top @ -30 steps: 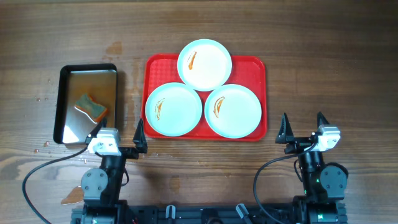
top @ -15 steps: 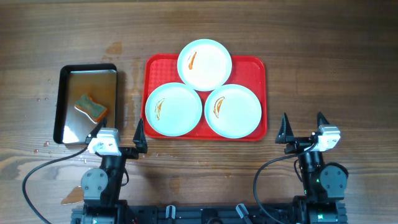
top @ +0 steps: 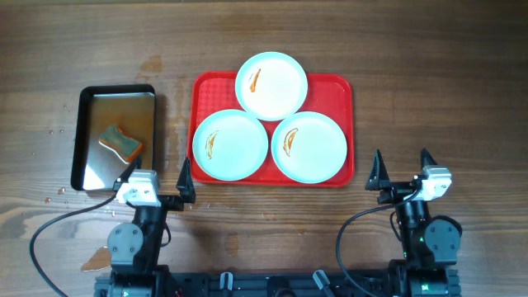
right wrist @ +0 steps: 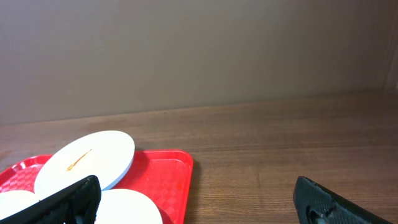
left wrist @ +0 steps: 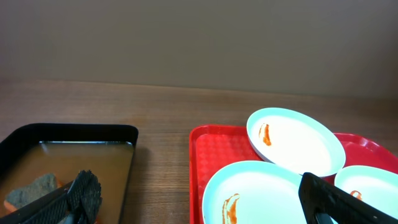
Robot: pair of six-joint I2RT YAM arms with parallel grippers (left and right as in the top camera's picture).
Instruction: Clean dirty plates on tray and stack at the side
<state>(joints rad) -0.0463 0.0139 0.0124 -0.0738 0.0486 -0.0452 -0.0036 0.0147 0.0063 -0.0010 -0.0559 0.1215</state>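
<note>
Here three white plates [top: 235, 147], each smeared orange, crowd the red tray [top: 211, 87].

Your left gripper [top: 157, 173] and right gripper [top: 401, 162] each carry two black pointed fingers [top: 186, 173] and a white boxy wrist block [top: 139, 188]; grey round joint housings [top: 126, 242] sit below them, trailing looped black cables [top: 338, 243].

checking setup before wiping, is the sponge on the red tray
No, the sponge lies in the dark pan, left of the tray.
</note>
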